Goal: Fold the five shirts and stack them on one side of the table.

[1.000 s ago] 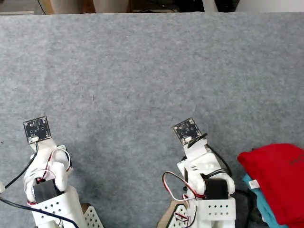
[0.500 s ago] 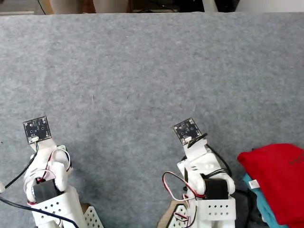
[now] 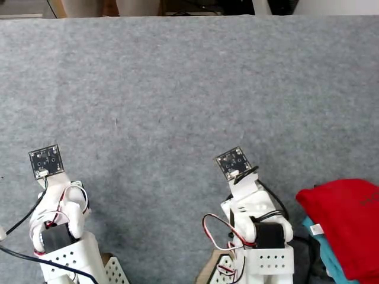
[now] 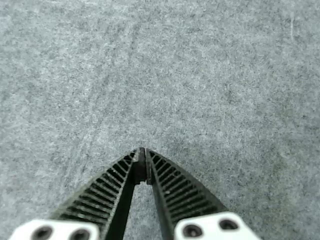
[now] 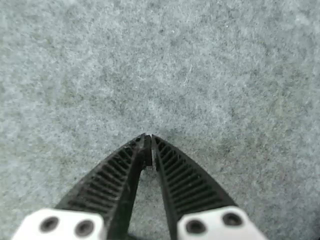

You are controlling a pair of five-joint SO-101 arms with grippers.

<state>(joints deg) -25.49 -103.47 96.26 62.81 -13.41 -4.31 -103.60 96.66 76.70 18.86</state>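
A folded red shirt (image 3: 346,222) tops a stack at the table's near right corner, with a teal shirt (image 3: 324,251) and a dark one (image 3: 305,257) showing beneath it. Both arms are drawn back at the near edge, the left arm (image 3: 56,210) at the left and the right arm (image 3: 251,213) just left of the stack. My left gripper (image 4: 142,160) is shut with nothing in it, its tips over bare grey felt. My right gripper (image 5: 148,147) is likewise shut and holds nothing, over bare felt.
Grey felt (image 3: 189,89) covers the whole table. Its far edge (image 3: 189,16) runs along the top of the high view, with furniture legs behind it.
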